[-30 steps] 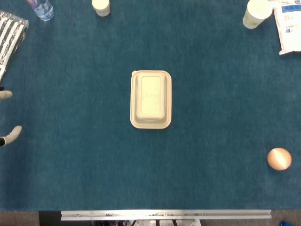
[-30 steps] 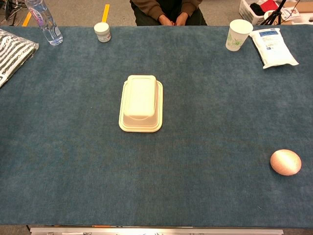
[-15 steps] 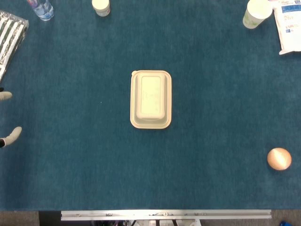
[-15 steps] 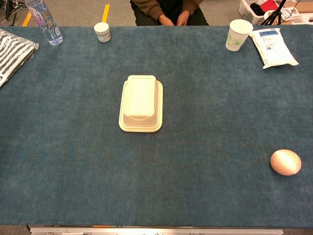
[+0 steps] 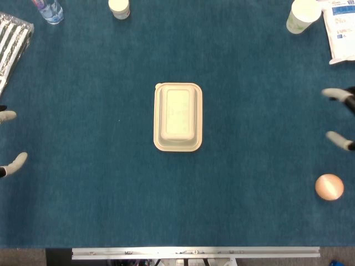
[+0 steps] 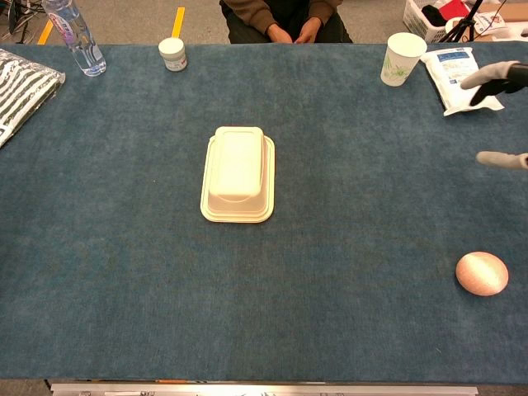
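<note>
Nearest the front edge of the bench (image 5: pixel 194 252): pinkish round ball (image 5: pixel 329 187), far right, loose on the blue cloth, just below right hand (image 5: pixel 349 101). Right hand empty at the right frame edge, fingers (image 5: pixel 334 93) spread wide. Left hand (image 5: pixel 6 116) at the left edge, likewise spread and empty, only fingertips in view.

Risks, as judged:
- Ball likely to roll if clipped by a finger; near the edge, could drop off.
- Most of both hands out of frame, so palm pose can't be told; poor view for any close approach.

Mid-bench: beige lidded container (image 5: pixel 177 117), closed, well apart from both hands, nothing around it.

Far side: paper cup (image 5: pixel 303 15) just beside white pouch (image 5: pixel 341 30), both beyond right hand and easy to tip on a sweep. Small jar (image 5: pixel 118 8), bottle (image 5: pixel 50 10), striped pack (image 5: pixel 14 39) beyond left hand. Seated person (image 6: pixel 280 18) behind the bench.
</note>
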Robot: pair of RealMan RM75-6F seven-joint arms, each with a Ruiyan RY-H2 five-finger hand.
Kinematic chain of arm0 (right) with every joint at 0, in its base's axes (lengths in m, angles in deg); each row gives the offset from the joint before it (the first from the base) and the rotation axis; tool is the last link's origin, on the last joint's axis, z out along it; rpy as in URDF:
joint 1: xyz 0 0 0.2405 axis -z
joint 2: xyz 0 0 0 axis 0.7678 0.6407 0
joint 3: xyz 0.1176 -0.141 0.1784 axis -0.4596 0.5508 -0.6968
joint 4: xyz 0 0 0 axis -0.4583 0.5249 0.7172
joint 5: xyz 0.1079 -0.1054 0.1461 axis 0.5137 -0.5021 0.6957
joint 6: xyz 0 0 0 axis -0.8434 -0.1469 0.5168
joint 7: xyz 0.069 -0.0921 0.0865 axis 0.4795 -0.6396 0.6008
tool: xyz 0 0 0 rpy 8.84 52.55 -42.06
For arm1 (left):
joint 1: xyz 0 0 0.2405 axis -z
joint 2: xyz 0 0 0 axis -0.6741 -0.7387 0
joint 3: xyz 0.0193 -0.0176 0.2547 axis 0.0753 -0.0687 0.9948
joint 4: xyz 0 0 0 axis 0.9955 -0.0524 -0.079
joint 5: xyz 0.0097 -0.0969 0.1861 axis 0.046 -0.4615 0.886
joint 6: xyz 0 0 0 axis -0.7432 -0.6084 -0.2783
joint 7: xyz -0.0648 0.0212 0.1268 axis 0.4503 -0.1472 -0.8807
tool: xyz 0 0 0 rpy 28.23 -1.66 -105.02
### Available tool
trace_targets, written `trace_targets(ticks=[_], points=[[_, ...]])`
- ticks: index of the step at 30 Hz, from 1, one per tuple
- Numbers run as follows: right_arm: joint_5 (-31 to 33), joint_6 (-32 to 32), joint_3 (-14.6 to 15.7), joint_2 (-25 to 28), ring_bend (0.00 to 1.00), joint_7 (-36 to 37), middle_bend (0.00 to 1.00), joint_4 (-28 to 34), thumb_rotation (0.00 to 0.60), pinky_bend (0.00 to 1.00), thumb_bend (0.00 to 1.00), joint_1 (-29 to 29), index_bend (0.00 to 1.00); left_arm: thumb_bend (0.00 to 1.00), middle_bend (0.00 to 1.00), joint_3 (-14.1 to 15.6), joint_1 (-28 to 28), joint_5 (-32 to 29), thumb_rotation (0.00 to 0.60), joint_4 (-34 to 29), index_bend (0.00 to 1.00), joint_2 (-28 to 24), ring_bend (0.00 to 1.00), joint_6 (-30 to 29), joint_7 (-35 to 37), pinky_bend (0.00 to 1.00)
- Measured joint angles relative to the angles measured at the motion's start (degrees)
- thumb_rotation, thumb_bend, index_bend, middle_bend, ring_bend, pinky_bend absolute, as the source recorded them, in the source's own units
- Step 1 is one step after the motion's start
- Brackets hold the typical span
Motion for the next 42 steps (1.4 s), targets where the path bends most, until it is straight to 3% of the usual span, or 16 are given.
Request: trace_targets(ticks=[9,13,18,23,34,42], points=[[0.41,11.83,-2.96,-6.25,0.53,4.74,0.59,1.86,0.600,0.48,0.20,-11.43,0.50,0.15,0.23,0.92,-1.86,1.04,0.600,-0.04,0.30,-1.26,0.15,-2.21,2.55,0.12],[2.49,15.07,-4.39,-10.32,0.68,7.92,0.72,1.54,0.600,0.64,0.23,-15.35,0.67,0.15,0.23,1.18,-2.24,1.22,0.600,0.04,0.30,-1.46,0.15,-2.44,3.02,0.12],[4.63,17.68,-5.70,-15.13,0.85,13.98,0.85,-0.48,0.600,0.84,0.32,-18.38,0.83,0.15,0.23,1.02,-2.48,1.32,0.600,-0.07,0.31,-1.61,0.15,-2.85,3.66,0.12],[7.18,20.36,-7.15,-22.16,0.95,18.04,0.94,-5.00,0.600,0.95,0.41,-22.46,0.92,0.15,0.23,0.94,-2.74,0.95,0.600,-0.06,0.31,-1.81,0.15,-2.90,3.91,0.12],[16.01,26.78,-10.08,-34.02,0.96,17.29,0.95,-15.03,0.600,0.96,0.44,-30.15,0.97,0.15,0.23,0.59,-3.34,-0.42,0.600,0.73,0.31,-2.16,0.15,-2.84,5.35,0.12],[18.35,28.79,-11.13,-40.11,0.96,17.01,0.95,-20.74,0.600,0.96,0.44,-33.67,0.97,0.15,0.23,0.30,-3.52,-0.87,0.600,1.18,0.31,-2.34,0.15,-2.75,6.20,0.12]])
